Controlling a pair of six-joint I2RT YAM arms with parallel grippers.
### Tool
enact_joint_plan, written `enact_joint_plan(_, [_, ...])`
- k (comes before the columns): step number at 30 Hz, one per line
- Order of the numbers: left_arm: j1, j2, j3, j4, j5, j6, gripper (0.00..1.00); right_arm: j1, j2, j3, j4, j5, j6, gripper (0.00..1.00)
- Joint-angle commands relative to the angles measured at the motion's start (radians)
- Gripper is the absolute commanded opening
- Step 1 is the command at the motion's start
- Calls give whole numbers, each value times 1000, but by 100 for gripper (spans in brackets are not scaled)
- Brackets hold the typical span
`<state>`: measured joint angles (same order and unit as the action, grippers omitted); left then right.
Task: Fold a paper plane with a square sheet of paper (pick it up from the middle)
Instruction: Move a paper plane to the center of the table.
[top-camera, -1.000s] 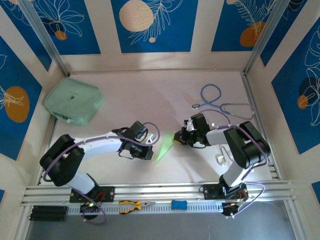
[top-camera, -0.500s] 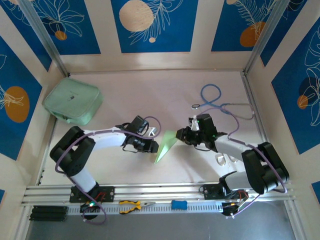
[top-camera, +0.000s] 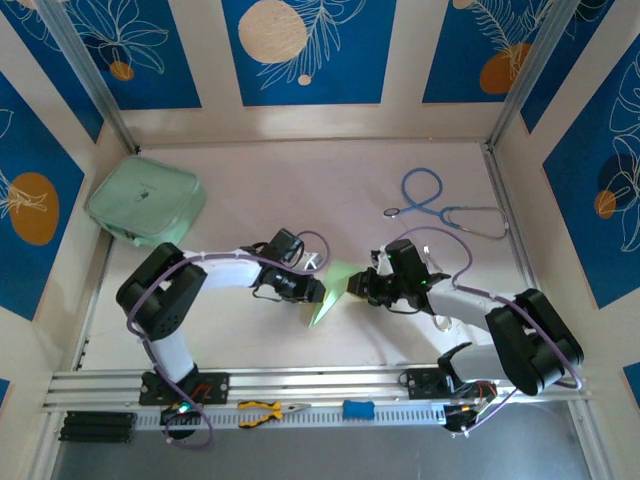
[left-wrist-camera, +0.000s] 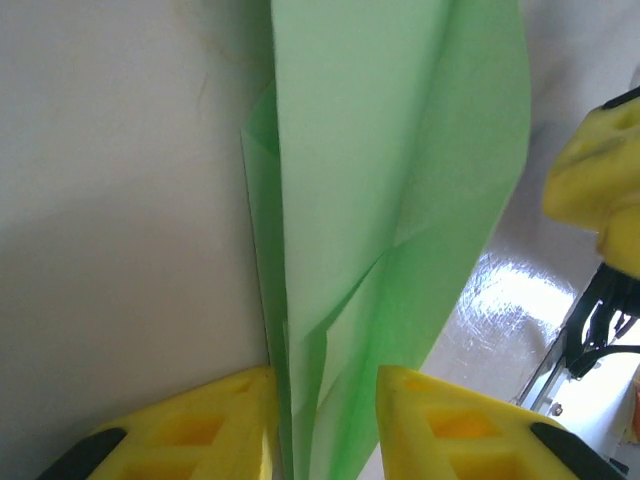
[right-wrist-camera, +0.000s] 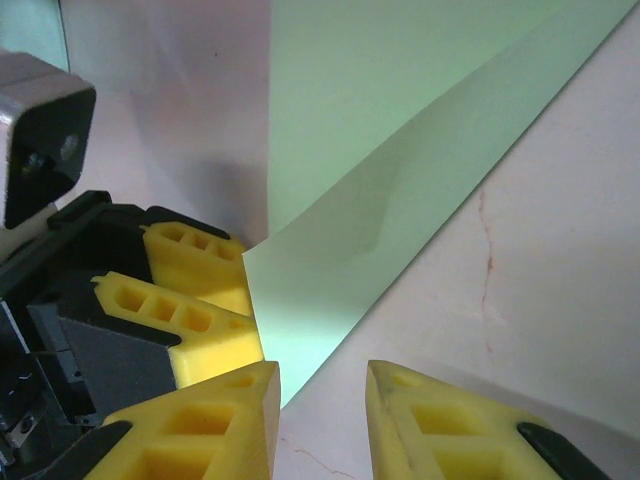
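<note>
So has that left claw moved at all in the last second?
Yes. The left gripper has slid right, away from the mint pouch and up to the folded green paper.

Pale, glossy table, walled at the back and on both sides. Holds a mint-green pouch, flat in the far left corner. At the far right, a stethoscope with looped blue and grey tubing, well apart from the pouch. Near the middle, a folded green paper, raised on edge rather than flat, narrow end toward the near edge. On the near rail, yellow-handled pliers near a small blue thing.
</note>
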<state>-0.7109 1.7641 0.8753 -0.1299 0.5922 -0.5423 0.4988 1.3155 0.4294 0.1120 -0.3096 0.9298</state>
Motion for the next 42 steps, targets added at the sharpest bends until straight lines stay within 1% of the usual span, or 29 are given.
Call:
enact_joint_plan(1, [5,33,29,8,49,28,32,15,29,-2,10,-2,19,30])
enact_joint_plan(6, [4,47,37,10,70,33,33,33,88,1,64,-33,26,30])
enact_joint_plan(9, [3,52,39,25,106,35,33,44,123,5,97,-44,34,30])
enact_joint_plan(13, [3,62,39,56,153,29,29,51,148,2,130,-43,48,30])
enact_joint_plan(16, [3,64,38,85,187,18,22,50,152,-2,137,-39,52,30])
enact_joint_plan(18, [3,57,38,91,191,16,16,50,147,-4,134,-36,52,30])
enact_joint_plan(22, [1,32,31,101,180,17,6,47,112,-15,110,-8,59,30])
enact_joint_plan(24, [-3,-5,21,91,118,16,3,43,75,-28,94,13,64,30])
enact_joint_plan(25, [-7,-34,17,69,60,22,2,41,52,-32,80,27,67,30])
enact_joint_plan(29, [-56,-141,46,-105,-290,68,0,34,-37,-40,16,67,69,31])
enact_joint_plan(32, [-102,-155,97,-228,-490,94,0,29,-81,-39,3,72,78,32])
enact_joint_plan(33, [-111,-154,109,-255,-532,100,0,28,-91,-37,3,73,83,35])
enact_joint_plan(35, [-129,-146,133,-294,-589,103,0,30,-105,-31,10,68,96,38])
enact_joint_plan(37, [-142,-137,143,-306,-608,104,0,35,-107,-19,25,56,104,40])
enact_joint_plan(42, [-159,-116,155,-316,-609,91,0,48,-69,20,73,43,133,45])
